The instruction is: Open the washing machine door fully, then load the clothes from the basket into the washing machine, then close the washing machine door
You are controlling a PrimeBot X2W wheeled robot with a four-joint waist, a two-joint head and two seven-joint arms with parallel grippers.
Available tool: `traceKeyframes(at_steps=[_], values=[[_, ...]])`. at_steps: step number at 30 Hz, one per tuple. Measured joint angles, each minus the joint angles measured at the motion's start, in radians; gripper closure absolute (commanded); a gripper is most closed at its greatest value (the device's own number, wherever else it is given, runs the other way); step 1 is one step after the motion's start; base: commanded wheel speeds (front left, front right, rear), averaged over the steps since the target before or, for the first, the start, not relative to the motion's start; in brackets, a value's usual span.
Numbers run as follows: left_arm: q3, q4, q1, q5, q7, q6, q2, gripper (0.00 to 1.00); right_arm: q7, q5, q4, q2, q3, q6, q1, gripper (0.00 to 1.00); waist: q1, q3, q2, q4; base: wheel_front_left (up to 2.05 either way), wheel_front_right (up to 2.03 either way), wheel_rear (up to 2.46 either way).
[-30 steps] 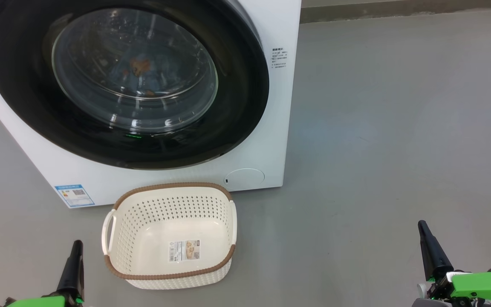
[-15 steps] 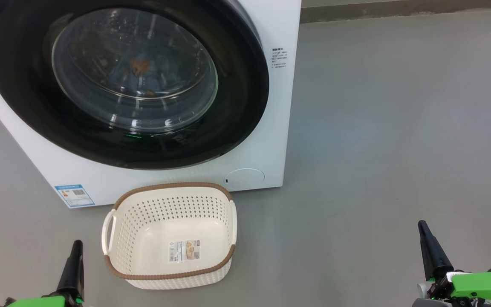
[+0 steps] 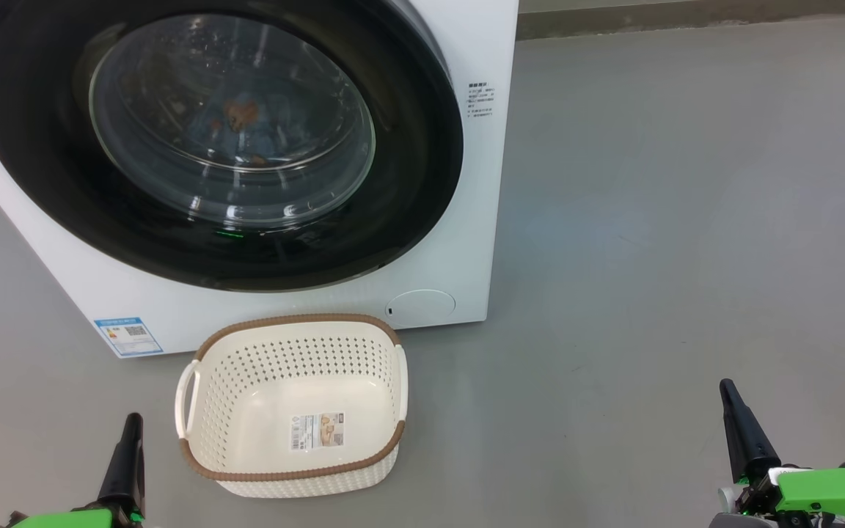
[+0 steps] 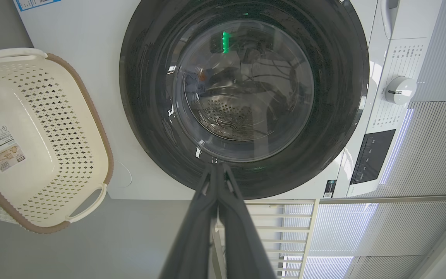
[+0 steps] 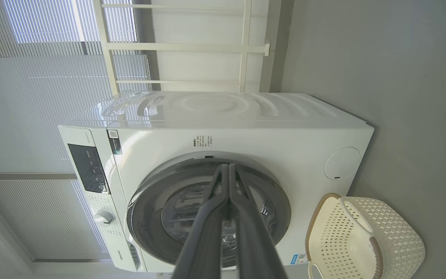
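Nearest, low at the left of the head view: left gripper (image 3: 132, 422), both dark fingers pressed tip to tip, clamped on nothing. Likewise at the lower right: right gripper (image 3: 725, 386), fingers together, nothing between them, well apart from everything else on the grey floor (image 3: 650, 220). Just beside the left gripper, towards the middle: the basket (image 3: 298, 320), upright on the floor, brown rim all round, label sticker (image 3: 317, 430) plain on its bottom, one white handle (image 3: 186, 396) facing that gripper. Directly behind it, near, contact impossible to judge: the washing machine (image 3: 481, 44), with a blue energy sticker (image 3: 127, 335) low at the left and a round filter cap (image 3: 420, 306) low at the right. Higher on the front: the washing machine door (image 3: 34, 147), shut flush against the cabinet, black rim glossy. Through its glass bowl, inside the drum: the clothes (image 3: 243, 117), blue fabric with an orange patch. Farthest, in the left wrist view, beyond the machine: pale ribbed blinds (image 4: 436, 147).
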Motion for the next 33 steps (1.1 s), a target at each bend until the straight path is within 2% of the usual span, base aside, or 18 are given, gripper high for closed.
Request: traceKeyframes(at_steps=[33], values=[[0.0,0.0,0.0,0.0,0.0,0.0,0.0,1.0,0.0,0.0,0.0,0.0,-0.001,0.0,0.0,1.0,0.0,0.0,0.0,0.0,0.0,0.0,0.0]])
